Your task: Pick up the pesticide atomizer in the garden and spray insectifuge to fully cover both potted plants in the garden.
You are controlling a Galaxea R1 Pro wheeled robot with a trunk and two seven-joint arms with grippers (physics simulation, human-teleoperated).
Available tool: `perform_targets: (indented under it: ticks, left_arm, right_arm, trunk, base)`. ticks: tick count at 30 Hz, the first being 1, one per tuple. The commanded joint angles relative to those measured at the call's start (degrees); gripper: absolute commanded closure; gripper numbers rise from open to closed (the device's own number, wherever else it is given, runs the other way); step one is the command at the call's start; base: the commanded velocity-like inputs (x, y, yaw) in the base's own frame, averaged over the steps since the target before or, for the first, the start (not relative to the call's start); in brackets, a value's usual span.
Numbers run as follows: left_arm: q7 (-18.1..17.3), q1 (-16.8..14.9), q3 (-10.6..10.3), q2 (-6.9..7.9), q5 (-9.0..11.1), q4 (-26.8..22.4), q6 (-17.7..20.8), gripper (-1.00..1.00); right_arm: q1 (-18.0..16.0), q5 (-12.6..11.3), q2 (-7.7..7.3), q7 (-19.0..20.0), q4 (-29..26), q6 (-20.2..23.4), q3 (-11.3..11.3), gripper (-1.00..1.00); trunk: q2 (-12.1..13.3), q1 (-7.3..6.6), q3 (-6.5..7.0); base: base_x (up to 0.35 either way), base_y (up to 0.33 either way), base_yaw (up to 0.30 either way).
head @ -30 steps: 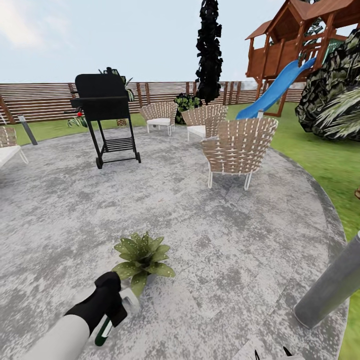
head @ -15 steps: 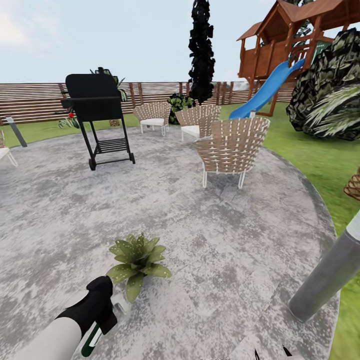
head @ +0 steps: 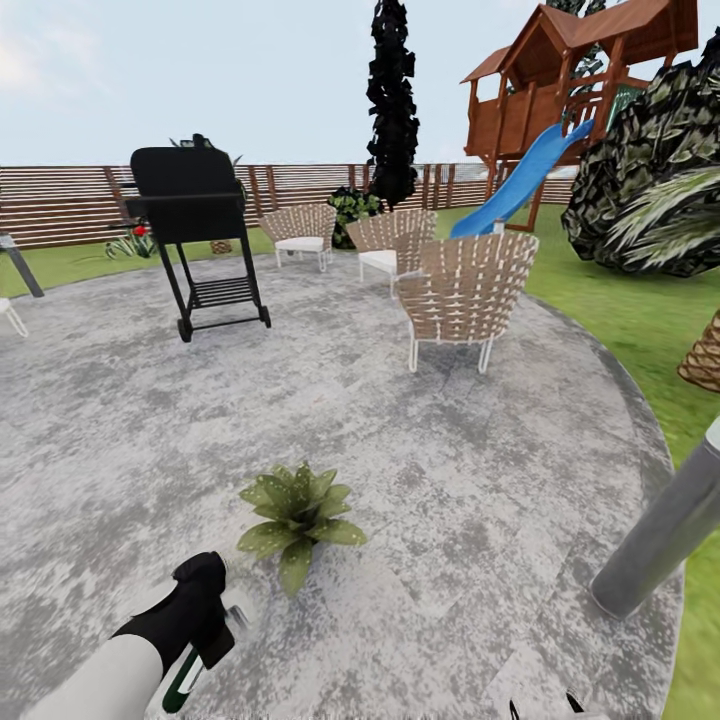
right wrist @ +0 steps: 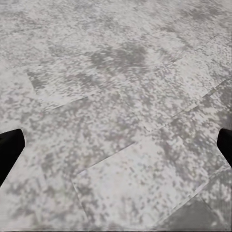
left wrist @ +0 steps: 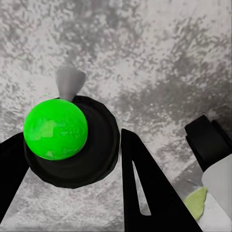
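My left gripper [head: 205,612] is shut on the pesticide atomizer [head: 186,680], low over the grey patio. Its dark green body points down toward me and its pale trigger head [head: 238,616] points toward a potted plant [head: 298,515]. That plant is a low green rosette standing a short way beyond and right of the gripper. In the left wrist view the atomizer [left wrist: 55,128] shows end-on between the black fingers [left wrist: 145,188]. My right gripper [head: 542,708] is open, over bare paving [right wrist: 116,121]. The second potted plant is out of view.
A grey bollard lamp [head: 665,530] leans at the patio's right edge. Further off stand a black grill [head: 195,230] and three wicker chairs [head: 465,295]. Lawn [head: 640,320], a dark bush, a wooden playset with a blue slide [head: 520,185] and a slatted fence [head: 70,205] lie beyond.
The head view has shifted, so the whole scene has slid a little. My left gripper still holds the atomizer but sits slightly lower and farther from the plant's leaves.
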Motion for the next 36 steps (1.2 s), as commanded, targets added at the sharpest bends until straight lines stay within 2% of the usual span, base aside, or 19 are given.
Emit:
perform_targets:
  ticks: [1,5,7,10,13,15,17,19,21,24,26,28,29,30,31,33,34,35,36]
  left_arm:
    - [-0.5,0.0,-0.3,0.06,-0.4,-0.1,0.1,1.00]
    - [-0.4,0.0,-0.1,0.05,-0.2,-0.1,0.1,1.00]
    - [-0.4,0.0,0.7,0.05,1.1,-0.1,0.1,1.00]
    - [0.1,0.1,4.7,0.04,5.1,0.0,-2.4,1.00]
    - [1.9,1.5,8.8,-0.09,9.1,0.0,-12.6,1.00]
    - [5.1,2.5,12.4,-0.27,13.2,0.7,-22.4,1.00]
    - [6.3,3.1,13.7,-0.13,16.4,4.9,-33.4,1.00]
    - [6.9,3.2,14.6,-0.06,17.8,7.1,-38.7,1.00]
    - [7.6,3.3,15.1,-0.05,18.5,8.4,-42.4,1.00]
    - [7.8,3.3,15.6,-0.06,18.7,9.0,-44.3,1.00]
    - [7.7,3.3,15.5,0.01,18.7,9.1,-44.8,1.00]
    - [7.5,3.3,15.2,0.03,18.5,8.8,-44.9,1.00]
    - [7.4,3.2,15.0,0.04,18.4,8.6,-44.9,1.00]
    - [7.3,3.1,14.8,0.07,18.3,8.6,-44.9,1.00]
    - [6.8,2.8,14.7,0.13,18.0,8.5,-45.0,1.00]
    - [5.8,2.6,14.7,0.27,17.2,8.5,-44.9,1.00]
    - [4.7,2.5,14.7,0.30,16.1,8.5,-44.9,1.00]
    - [3.8,2.4,14.7,0.24,14.6,8.5,-44.9,1.00]
    - [3.3,2.4,14.7,0.09,12.9,8.6,-44.9,1.00]
  right_arm:
    - [0.0,0.6,-0.01,-0.4,0.0,-0.2,-0.2,-1.00]
    - [0.0,0.6,-0.03,-0.4,0.0,-0.2,-0.3,-1.00]
    - [0.0,0.5,-0.03,-0.4,0.0,-0.3,-0.3,-1.00]
    - [0.0,0.5,-0.03,-0.4,0.0,-0.3,-0.3,-1.00]
    - [0.0,0.5,-0.03,-0.4,0.0,-0.3,-0.3,-1.00]
    - [0.0,0.5,-0.02,-0.5,0.0,-0.3,-0.3,-1.00]
    - [0.0,0.3,-0.01,-0.6,0.0,-0.3,-0.4,-1.00]
    - [0.0,0.2,-0.03,-0.6,-0.1,-0.3,-0.6,-1.00]
    - [0.0,0.3,-0.05,-0.4,-0.2,-0.2,-0.6,-1.00]
    - [0.0,0.7,-0.44,-0.1,-0.5,-0.2,-0.5,-1.00]
    - [-0.1,2.2,-0.55,0.9,-1.3,-0.1,0.1,-1.00]
    - [-0.6,5.8,-0.62,5.2,-4.0,0.1,1.3,-1.00]
    - [-1.3,7.9,-0.61,9.3,-6.6,1.3,1.7,-1.00]
    - [-1.9,8.8,-0.60,12.5,-8.6,2.9,1.9,-1.00]
    - [-3.1,9.7,-0.58,18.1,-11.4,6.5,2.1,-1.00]
    - [-4.9,10.2,-0.57,26.4,-14.1,12.0,2.3,-1.00]
    - [-6.3,10.4,-0.57,32.0,-15.7,15.4,2.3,-1.00]
    - [-7.5,10.5,-0.56,36.0,-16.9,17.5,2.3,-1.00]
    - [-8.3,10.5,-0.56,38.1,-17.6,18.6,2.4,-1.00]
  trunk:
    - [0.0,-0.04,-0.05]
    - [0.0,-0.04,-0.05]
    - [0.0,-0.04,-0.05]
    - [0.0,-0.04,-0.05]
    - [0.0,-0.04,-0.05]
    - [0.0,-0.04,-0.05]
    - [0.0,-0.04,-0.05]
    - [0.0,-0.04,-0.05]
    - [0.0,-0.04,-0.05]
    - [0.0,-0.04,-0.05]
    - [0.0,-0.04,-0.05]
    - [0.0,-0.04,-0.05]
    - [0.0,-0.04,-0.05]
    - [0.0,-0.04,-0.05]
    - [0.0,-0.04,-0.05]
    - [0.0,-0.04,-0.05]
    - [0.0,-0.04,-0.05]
    - [0.0,-0.04,-0.05]
    - [0.0,-0.04,-0.05]
  base:
    - [-0.232,0.237,0.000]
    - [-0.246,0.228,0.000]
    - [-0.269,0.208,0.000]
    - [-0.279,0.181,0.109]
    - [-0.283,0.165,0.246]
    - [-0.284,0.161,0.271]
    - [-0.284,0.160,0.258]
    - [-0.284,0.160,0.144]
    - [-0.275,0.161,0.048]
    - [-0.212,0.155,0.012]
    - [-0.078,0.062,0.002]
    - [-0.025,0.020,0.001]
    - [-0.010,0.008,0.000]
    - [-0.006,0.005,0.000]
    - [-0.003,0.003,0.000]
    - [-0.002,0.001,0.000]
    - [0.000,0.000,0.000]
    - [0.000,0.000,0.000]
    - [0.000,0.000,0.000]
